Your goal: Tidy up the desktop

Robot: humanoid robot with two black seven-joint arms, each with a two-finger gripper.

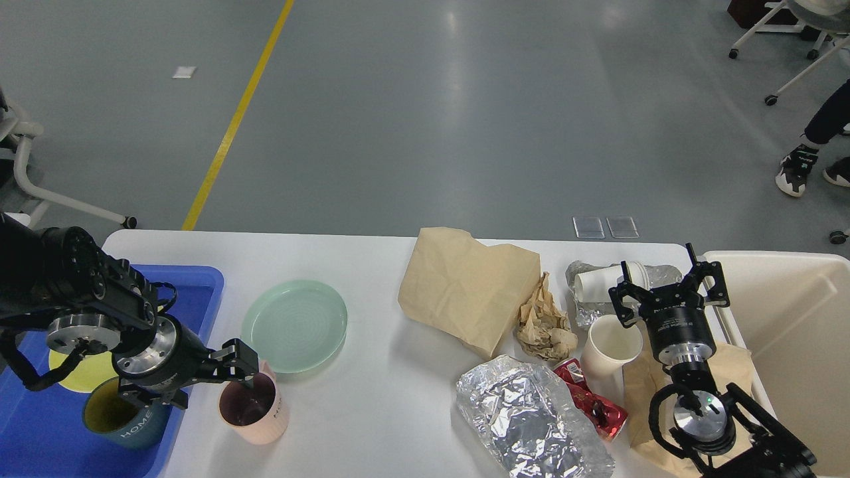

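Bench: white, wide, under everything.
Left hand: fingers closed on the rim of the pink cup, just right of the blue tray.
Right hand: fingers spread open, holding nothing, above the white cup.

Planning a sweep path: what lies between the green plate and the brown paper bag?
Head view: nothing; bare white desktop separates the green plate from the brown paper bag.

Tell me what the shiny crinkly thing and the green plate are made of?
The shiny crinkly thing looks like aluminium foil: silvery, mirror-bright, full of sharp creases. The green plate is smooth and slightly glossy, pale mint; it could be plastic or glazed ceramic, the picture cannot settle which.
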